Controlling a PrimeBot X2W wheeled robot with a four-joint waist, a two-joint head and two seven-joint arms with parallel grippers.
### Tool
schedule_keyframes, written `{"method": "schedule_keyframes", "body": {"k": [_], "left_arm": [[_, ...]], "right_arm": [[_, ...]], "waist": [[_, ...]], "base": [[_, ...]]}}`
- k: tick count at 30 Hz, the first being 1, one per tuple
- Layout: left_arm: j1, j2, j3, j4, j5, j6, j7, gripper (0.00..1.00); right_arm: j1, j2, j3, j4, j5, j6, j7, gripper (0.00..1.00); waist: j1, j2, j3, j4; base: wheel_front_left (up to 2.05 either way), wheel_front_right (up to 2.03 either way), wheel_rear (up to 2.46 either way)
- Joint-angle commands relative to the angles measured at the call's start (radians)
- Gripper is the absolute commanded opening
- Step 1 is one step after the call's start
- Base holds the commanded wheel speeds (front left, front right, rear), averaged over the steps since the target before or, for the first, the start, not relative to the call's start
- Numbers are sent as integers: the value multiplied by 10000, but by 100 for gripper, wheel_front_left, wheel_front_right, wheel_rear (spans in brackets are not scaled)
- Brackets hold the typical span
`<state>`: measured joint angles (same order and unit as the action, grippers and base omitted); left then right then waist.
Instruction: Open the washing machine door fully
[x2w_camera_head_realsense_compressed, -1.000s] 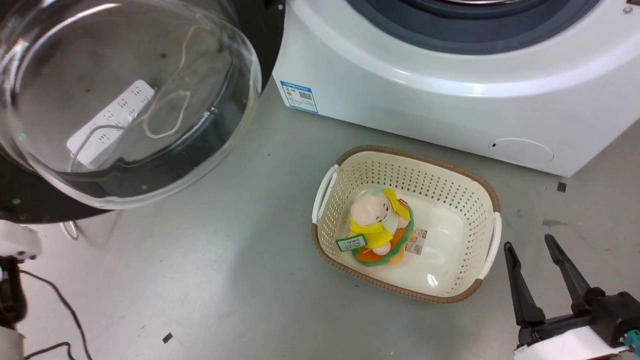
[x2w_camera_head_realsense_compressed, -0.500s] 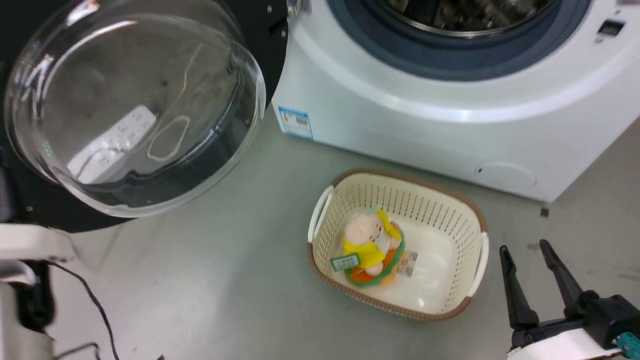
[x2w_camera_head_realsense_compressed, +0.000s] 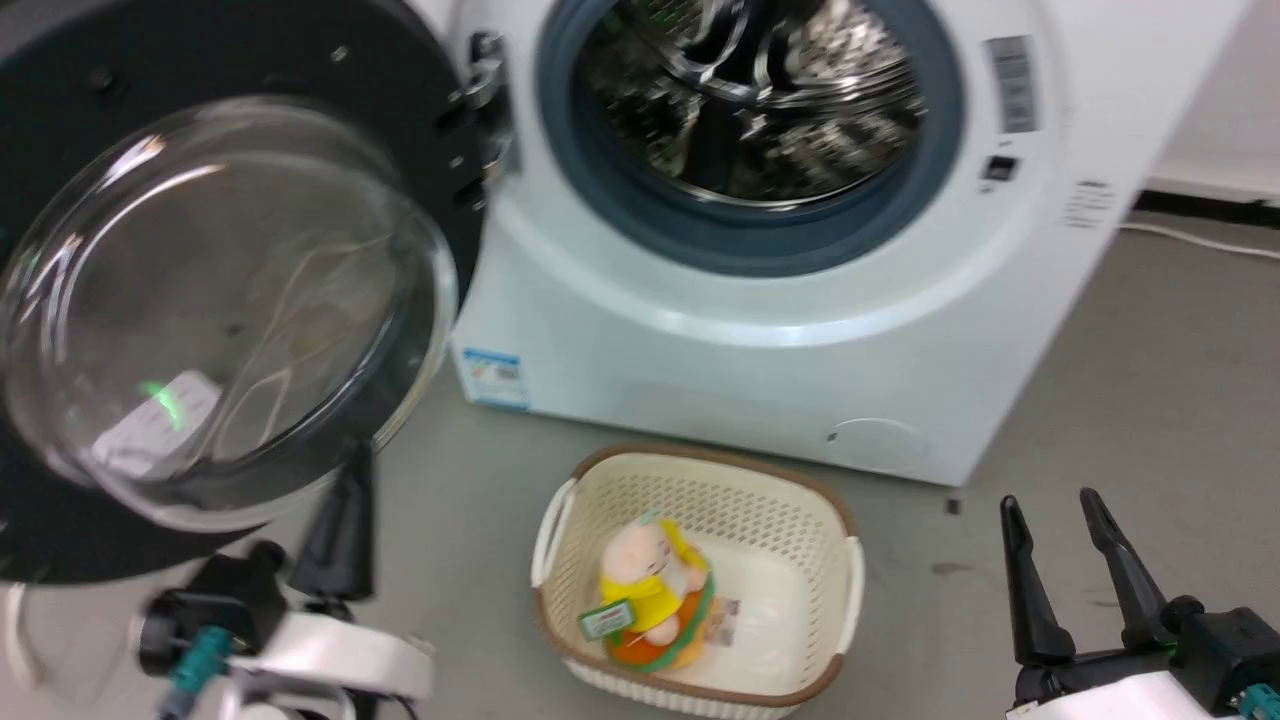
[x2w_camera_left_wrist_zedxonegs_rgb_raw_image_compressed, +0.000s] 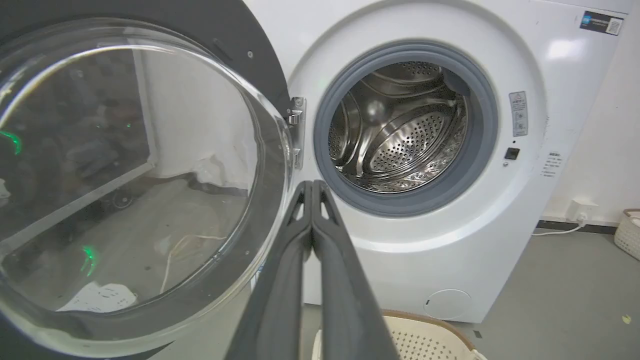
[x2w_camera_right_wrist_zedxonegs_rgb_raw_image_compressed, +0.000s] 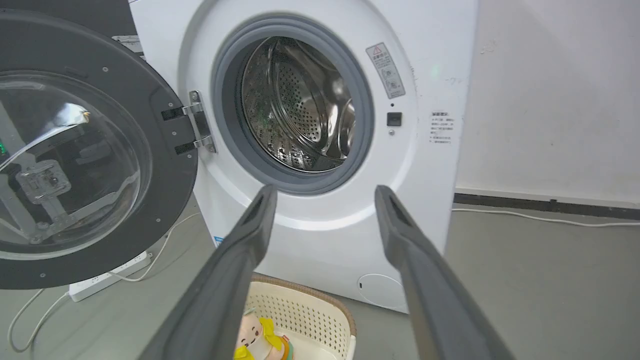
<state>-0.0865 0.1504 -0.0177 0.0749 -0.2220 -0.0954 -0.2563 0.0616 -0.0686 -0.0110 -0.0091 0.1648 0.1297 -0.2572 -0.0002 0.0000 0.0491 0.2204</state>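
Washing machine (x2w_camera_head_realsense_compressed: 780, 330): drum mouth fully exposed.
Washing machine door (x2w_camera_head_realsense_compressed: 220, 300): swung out to left of opening on metal hinge (x2w_camera_right_wrist_zedxonegs_rgb_raw_image_compressed: 197, 127), inner glass bowl turned toward robot. Judged wide open, task largely done. Whether hinge stop is reached cannot be told.
Laundry basket (x2w_camera_head_realsense_compressed: 690, 452): set on floor before machine.
Right gripper (x2w_camera_right_wrist_zedxonegs_rgb_raw_image_compressed: 322, 192): fingers spread wide, nothing held.
Left gripper (x2w_camera_left_wrist_zedxonegs_rgb_raw_image_compressed: 312, 186): fingers pressed together, nothing held, just beside door's lower rim.
Plush toy (x2w_camera_head_realsense_compressed: 650, 600): laid in basket.
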Motion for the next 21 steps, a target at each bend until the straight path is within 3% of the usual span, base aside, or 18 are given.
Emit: {"method": "schedule_keyframes", "body": {"k": [1,12,13,14,21], "left_arm": [[181,-125,-59,-61,77,39,-54,0],[1287,-712,-729,-20,567,108,-54,0],[1340,-738,-752,-1,624,148,-54,59],[1387,-762,-772,48,691,207,-54,100],[1540,-849,-915,268,1001,279,-55,100]], "right_arm": [[116,54,-4,-58,115,10,-43,100],[375,159,95,-169,61,10,-44,100],[397,162,102,-158,38,10,-44,100],[418,164,115,-138,15,10,-44,100],[512,175,105,116,-63,10,-45,100]], "waist": [[2,0,-404,-481],[2,0,-778,-1478],[2,0,-780,-1527],[2,0,-785,-1575],[2,0,-722,-1793]], "base": [[0,0,0],[0,0,0],[0,0,0],[0,0,0],[0,0,0]]}}
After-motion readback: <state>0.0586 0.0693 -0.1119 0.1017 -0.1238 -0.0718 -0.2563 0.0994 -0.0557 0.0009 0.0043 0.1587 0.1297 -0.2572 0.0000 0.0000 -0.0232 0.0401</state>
